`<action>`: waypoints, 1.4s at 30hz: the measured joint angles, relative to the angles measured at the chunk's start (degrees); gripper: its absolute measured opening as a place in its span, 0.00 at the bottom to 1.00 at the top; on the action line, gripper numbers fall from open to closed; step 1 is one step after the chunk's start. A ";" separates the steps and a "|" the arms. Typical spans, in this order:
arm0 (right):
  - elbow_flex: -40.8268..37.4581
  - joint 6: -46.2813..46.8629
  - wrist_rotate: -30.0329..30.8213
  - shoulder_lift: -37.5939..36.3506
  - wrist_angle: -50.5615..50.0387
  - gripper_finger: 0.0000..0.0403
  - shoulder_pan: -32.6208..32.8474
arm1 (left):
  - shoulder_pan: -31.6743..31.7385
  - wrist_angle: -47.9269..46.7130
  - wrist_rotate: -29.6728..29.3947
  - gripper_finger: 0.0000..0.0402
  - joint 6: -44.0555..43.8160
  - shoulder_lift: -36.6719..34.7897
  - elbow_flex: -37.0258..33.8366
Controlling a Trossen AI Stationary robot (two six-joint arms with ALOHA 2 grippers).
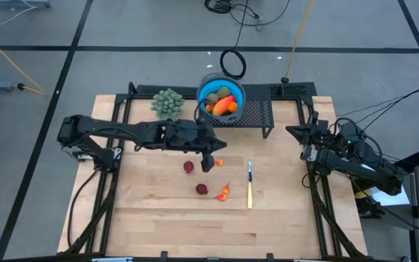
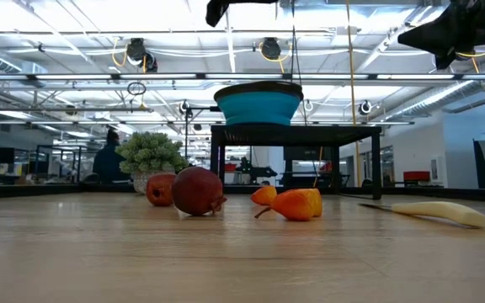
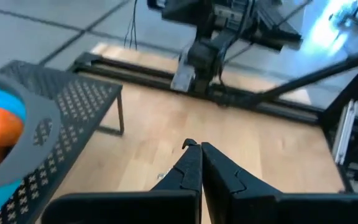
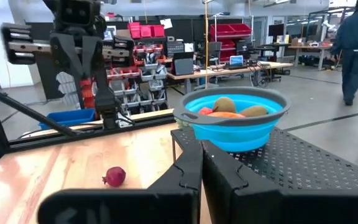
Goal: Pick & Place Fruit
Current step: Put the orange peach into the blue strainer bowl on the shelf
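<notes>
Since the blue collapsible bowl w/ grey rim (image 1: pixel 211 90) on the black perforated metal stand (image 1: pixel 257 113) already holds several toy fruits, an orange-red mango-like piece (image 1: pixel 224 107) and brownish-green ovals (image 1: pixel 224 92) among them, the job looks partly done, roughly halfway by my guess.

Left on the light wooden tabletop (image 1: pixel 158 218): two dark red round fruits (image 1: pixel 188 167) (image 1: pixel 202 189), two small orange-red pieces w/ stems (image 1: pixel 224 192) and a tiny orange one (image 1: pixel 219 162) just beside the left gripper (image 1: pixel 208 164). So approx. five pieces to go.

Left gripper hangs over the table middle, near the loose fruit, fingers pressed together w/ nothing between them. Right gripper (image 4: pixel 201 152) waits at the table's right edge, fingers also closed and empty.

Not part of the job: pale green bushy ball plant (image 1: pixel 167 103) beside the bowl, and thin knife w/ pale yellow handle (image 1: pixel 249 185) lying right of the fruit.
</notes>
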 joint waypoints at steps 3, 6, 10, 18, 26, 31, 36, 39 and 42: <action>0.00 -0.06 -0.96 0.00 0.99 0.00 -0.01 | 0.03 5.25 0.00 0.02 -2.16 -2.98 -5.89; 0.00 -0.02 -1.75 0.14 2.06 0.00 0.00 | 0.02 10.68 0.25 0.00 -2.90 -7.21 -12.81; 0.00 0.17 -2.67 0.84 2.13 0.00 0.01 | -0.30 16.35 0.45 0.02 -2.90 -13.72 -20.26; 0.00 1.43 -5.26 5.89 8.34 0.00 0.01 | -0.55 16.35 0.44 0.02 -2.46 -24.44 -30.94; 0.00 3.13 -7.30 13.80 16.29 0.00 -0.01 | -0.55 16.59 0.42 0.01 -2.19 -35.02 -39.75; 0.05 3.87 -8.71 17.69 19.58 0.00 0.00 | -0.55 16.50 0.40 0.01 -1.30 -42.45 -44.49; 2.53 3.87 -10.20 20.76 19.91 0.00 0.06 | -0.55 16.35 -0.09 0.01 -0.49 -49.38 -48.95; 4.48 3.89 -10.29 22.62 19.91 0.00 1.20 | -0.55 16.45 -0.71 0.02 -0.47 -53.43 -51.45; 6.70 2.94 -10.28 24.66 19.86 0.00 3.58 | -0.55 16.37 -1.13 0.01 -0.47 -57.22 -53.89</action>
